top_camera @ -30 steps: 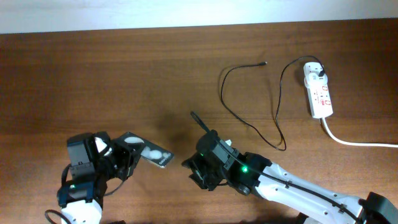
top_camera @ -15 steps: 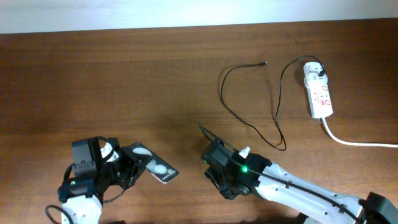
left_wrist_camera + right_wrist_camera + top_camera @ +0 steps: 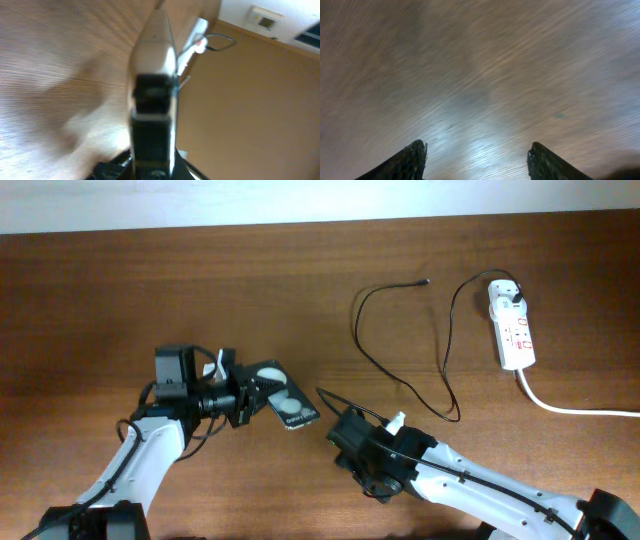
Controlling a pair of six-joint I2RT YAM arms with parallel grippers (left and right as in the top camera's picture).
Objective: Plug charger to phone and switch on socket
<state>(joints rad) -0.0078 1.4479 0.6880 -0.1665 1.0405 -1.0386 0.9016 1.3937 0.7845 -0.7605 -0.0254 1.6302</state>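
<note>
Pinching the phone [image 3: 283, 406] mid-frame, your left gripper [image 3: 245, 395] likely readies its port; your right gripper [image 3: 477, 150] hangs spread, empty.

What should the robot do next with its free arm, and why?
Probably reach the right end effector toward the charger's connector tip. That end effector is open and empty over bare table, while the left end effector holds the phone, and the tip lies loose, far from the phone.
</note>
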